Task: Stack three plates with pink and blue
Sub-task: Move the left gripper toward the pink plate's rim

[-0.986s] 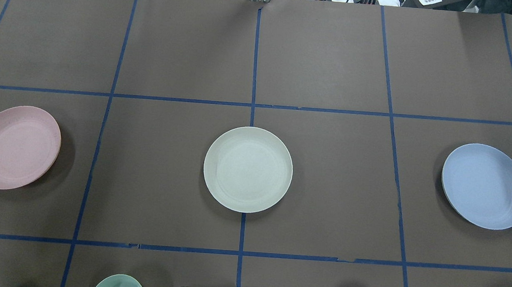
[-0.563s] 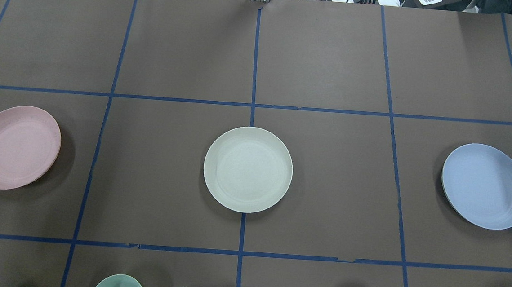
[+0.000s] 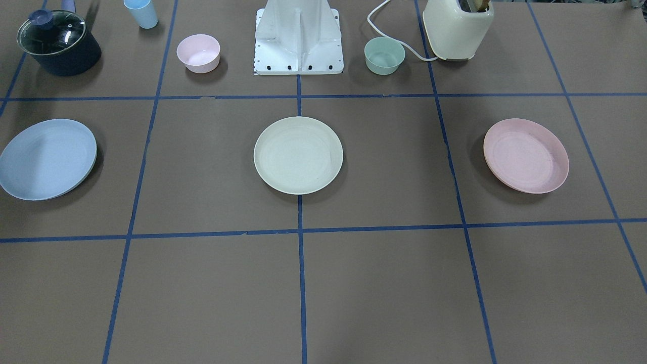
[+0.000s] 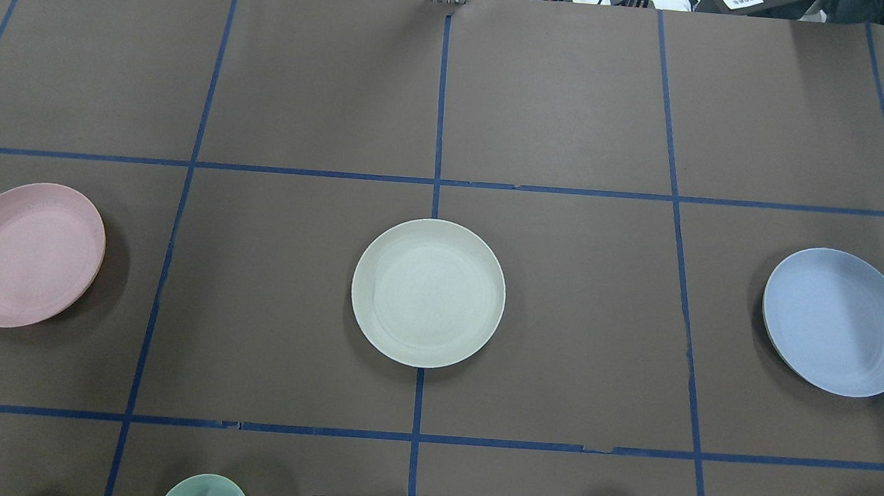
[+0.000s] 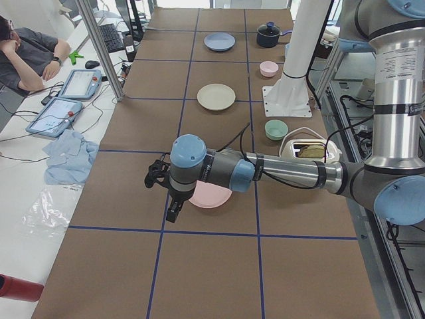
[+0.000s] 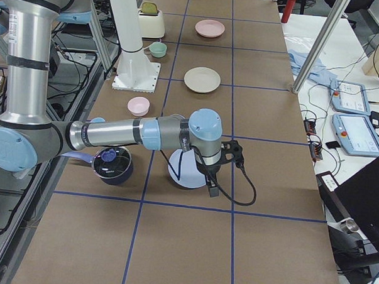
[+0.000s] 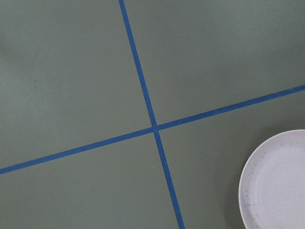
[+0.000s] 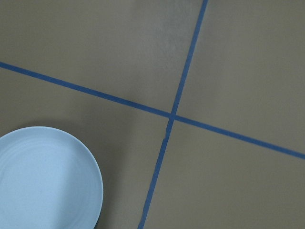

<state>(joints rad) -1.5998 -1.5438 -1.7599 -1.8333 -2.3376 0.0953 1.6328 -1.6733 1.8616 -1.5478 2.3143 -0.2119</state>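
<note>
I count one pink plate (image 4: 25,254) just beside my left gripper (image 5: 172,212), one blue plate (image 4: 838,322) just beside my right gripper (image 6: 211,192), and one cream plate (image 4: 428,292) well apart from both. If the grippers are released or clenched, I cannot tell.

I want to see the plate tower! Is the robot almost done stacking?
Nothing is stacked yet. The pink plate, cream plate and blue plate all lie apart. The left claw hangs by the pink one, the right claw by the blue. Picking up and stacking are all left.

Silver arm tubes (image 5: 292,174), pale-blue joint caps (image 5: 188,150), black cables (image 6: 245,182).
</note>
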